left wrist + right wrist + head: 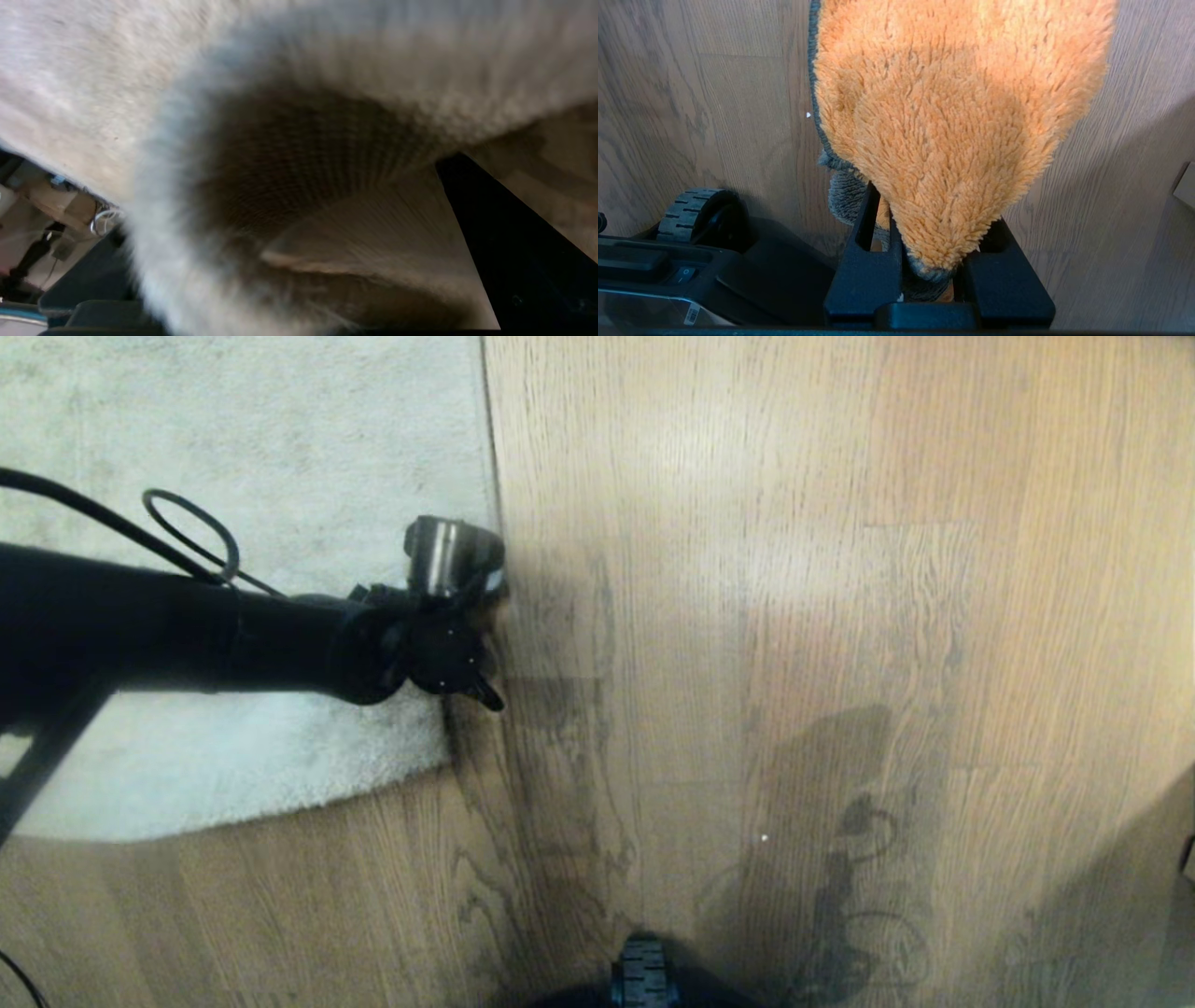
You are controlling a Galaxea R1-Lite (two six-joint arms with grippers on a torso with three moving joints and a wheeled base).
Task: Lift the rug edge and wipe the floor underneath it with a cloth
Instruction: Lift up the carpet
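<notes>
**Rug corner at the left tool, cloth pinched in the right**

The floor is brown wood-grain plank with dark grain lines; shadows of the robot fall across it toward 5 o'clock in the head view. A pale grey-beige short-pile rug fills the 10 o'clock part of that view. The rug edge runs straight from 12 o'clock toward the centre, then rounds off at a corner toward 8 o'clock.

The black left arm reaches in from 9 o'clock, a looped cable on it, and the left tool sits right at the rug border. Its wrist view shows the rug curled up, tan woven backing exposed in the hollow, with one black finger beside it; the fingers stand wide apart, and whether they touch the rug I cannot tell.

The right tool is closed on the cloth, a fluffy orange piece with a grey underside and border, hanging above the floor. A ribbed base wheel sits near it.
</notes>
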